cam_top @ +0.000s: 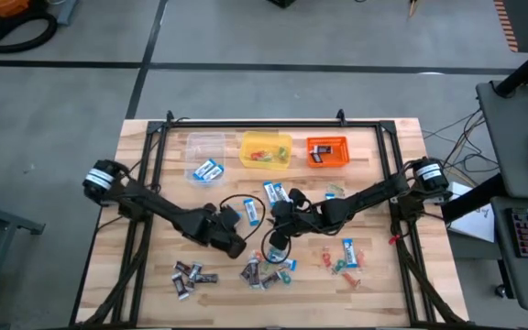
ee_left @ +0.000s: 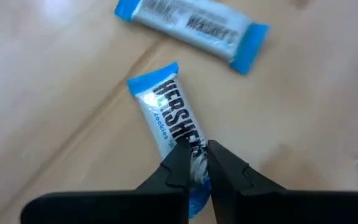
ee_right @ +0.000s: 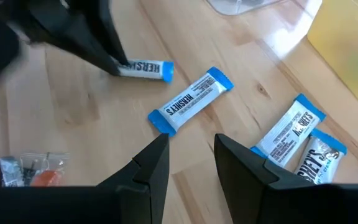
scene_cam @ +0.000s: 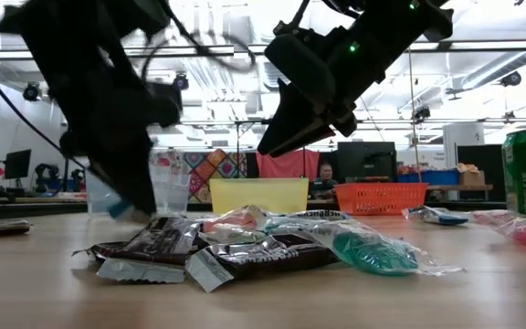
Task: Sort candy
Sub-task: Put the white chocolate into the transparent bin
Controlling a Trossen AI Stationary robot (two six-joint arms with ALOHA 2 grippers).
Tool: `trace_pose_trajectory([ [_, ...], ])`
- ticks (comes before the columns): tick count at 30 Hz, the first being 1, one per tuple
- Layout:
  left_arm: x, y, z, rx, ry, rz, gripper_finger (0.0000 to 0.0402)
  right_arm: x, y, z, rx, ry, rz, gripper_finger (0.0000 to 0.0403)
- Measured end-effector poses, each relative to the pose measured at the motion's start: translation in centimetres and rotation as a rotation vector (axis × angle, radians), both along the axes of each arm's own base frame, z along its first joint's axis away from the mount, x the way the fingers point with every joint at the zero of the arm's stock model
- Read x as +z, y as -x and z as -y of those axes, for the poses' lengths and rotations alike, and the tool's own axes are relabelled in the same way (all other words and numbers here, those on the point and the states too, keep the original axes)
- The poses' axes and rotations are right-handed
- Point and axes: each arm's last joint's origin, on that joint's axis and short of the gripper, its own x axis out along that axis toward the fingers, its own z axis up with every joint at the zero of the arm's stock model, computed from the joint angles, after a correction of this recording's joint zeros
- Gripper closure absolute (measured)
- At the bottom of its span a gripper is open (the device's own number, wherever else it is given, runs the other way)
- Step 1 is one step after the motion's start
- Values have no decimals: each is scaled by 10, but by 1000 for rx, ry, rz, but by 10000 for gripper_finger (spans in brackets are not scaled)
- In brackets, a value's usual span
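Low view: heap of dark brown candy (scene_cam: 236, 251) lies nearest on the table (scene_cam: 482, 297), mixed with small coloured sweets (scene_cam: 373, 251). Left gripper (ee_left: 196, 163) is behind it at mid-table, fingers pinched onto one end of a blue-and-white bar (ee_left: 169, 121) that is being lifted off the wood; a second blue bar (ee_left: 191, 25) lies just beyond. Right gripper (ee_right: 191, 149) hovers beside it, fingers spread, holding nothing. Clear tub (cam_top: 205, 145), yellow tub (cam_top: 265, 150) and orange tub (cam_top: 327, 151) sit along the far edge.
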Motion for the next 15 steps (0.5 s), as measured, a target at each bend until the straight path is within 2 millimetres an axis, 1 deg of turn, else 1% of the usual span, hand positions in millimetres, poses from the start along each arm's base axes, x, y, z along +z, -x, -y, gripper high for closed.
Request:
trace_pose_trajectory([
  [3,19,6,0,-35,10,41,398,0,0,0,3,4,-2,284],
  [11,49,31,-5,-119,29,124,400,0,0,0,3,4,-4,284],
  [15,78,47,-14,-134,-12,216,401,0,0,0,3,4,-1,284],
])
